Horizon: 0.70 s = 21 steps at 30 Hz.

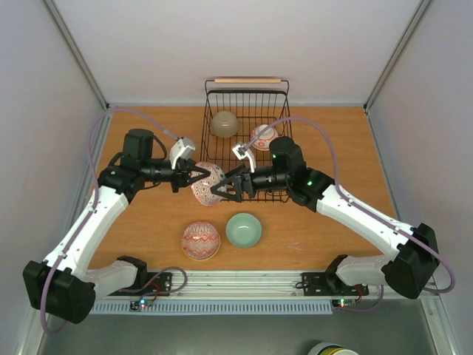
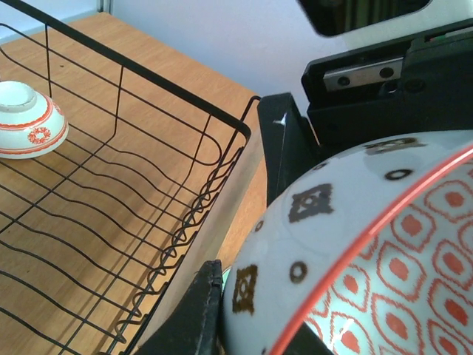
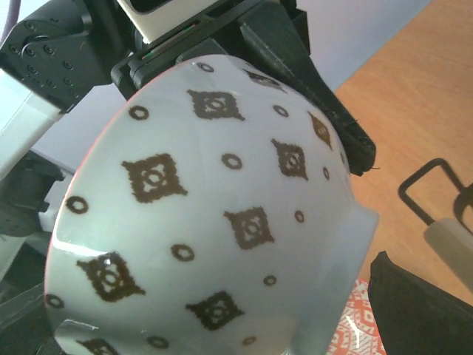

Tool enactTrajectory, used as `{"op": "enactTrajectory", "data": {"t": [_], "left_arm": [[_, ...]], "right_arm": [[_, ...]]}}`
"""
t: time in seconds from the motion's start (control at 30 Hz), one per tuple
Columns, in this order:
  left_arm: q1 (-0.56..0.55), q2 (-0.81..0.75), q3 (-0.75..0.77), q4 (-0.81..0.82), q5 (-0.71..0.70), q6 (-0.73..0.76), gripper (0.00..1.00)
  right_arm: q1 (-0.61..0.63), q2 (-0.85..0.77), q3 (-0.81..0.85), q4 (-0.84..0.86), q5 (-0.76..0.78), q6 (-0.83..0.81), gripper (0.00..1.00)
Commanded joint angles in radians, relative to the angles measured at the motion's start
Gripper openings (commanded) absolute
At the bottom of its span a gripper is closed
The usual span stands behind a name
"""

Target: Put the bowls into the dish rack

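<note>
top external: left gripper [image 1: 195,177] clamps bowl [image 1: 206,186], right gripper [image 1: 222,188] agape; right wrist: diamond-dotted outside.

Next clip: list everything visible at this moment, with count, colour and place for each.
dish rack: one, black wire, light wooden handle, far centre of the table.
bowls in the rack: two, a beige bowl and, to its right, a white and red bowl upside down.
held bowl: one, white outside with dark marks, red pattern inside, in the air by the rack's near left corner.
bowls on the table: two, a red patterned bowl beside a pale green bowl.
table: one, orange-brown.
round white object: one, cut off at the bottom edge.
left gripper: black, on the held bowl's rim.
right gripper: black, open beside it.
</note>
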State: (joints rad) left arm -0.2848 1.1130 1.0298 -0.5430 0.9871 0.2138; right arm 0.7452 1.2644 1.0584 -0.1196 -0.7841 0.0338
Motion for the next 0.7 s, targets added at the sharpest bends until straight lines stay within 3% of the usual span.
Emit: {"op": "enactTrajectory", "data": {"t": [0.0, 0.1, 0.37, 0.5, 0.53, 0.6, 0.67], "left_arm": [[0.003, -0.029, 0.005, 0.038, 0.057, -0.010, 0.00], [0.003, -0.027, 0.004, 0.041, 0.056, -0.012, 0.00], [0.003, -0.027, 0.005, 0.039, 0.021, -0.022, 0.00], [0.003, -0.046, 0.007, 0.044, -0.017, -0.034, 0.02], [0.003, -0.052, 0.007, 0.046, -0.029, -0.039, 0.10], [0.003, -0.069, 0.004, 0.049, -0.052, -0.043, 0.49], [0.004, -0.088, -0.007, 0.062, -0.073, -0.047, 0.72]], "right_arm": [[-0.008, 0.020, -0.029, 0.112, -0.099, 0.087, 0.99], [-0.007, 0.023, -0.043, 0.173, -0.139, 0.119, 0.87], [-0.008, 0.021, -0.051, 0.234, -0.167, 0.142, 0.03], [-0.007, 0.006, -0.018, 0.135, -0.088, 0.071, 0.01], [-0.007, -0.002, -0.003, 0.069, -0.039, 0.040, 0.01], [-0.014, -0.018, 0.032, -0.030, 0.065, -0.035, 0.01], [-0.035, -0.023, 0.072, -0.107, 0.156, -0.084, 0.01]]}}
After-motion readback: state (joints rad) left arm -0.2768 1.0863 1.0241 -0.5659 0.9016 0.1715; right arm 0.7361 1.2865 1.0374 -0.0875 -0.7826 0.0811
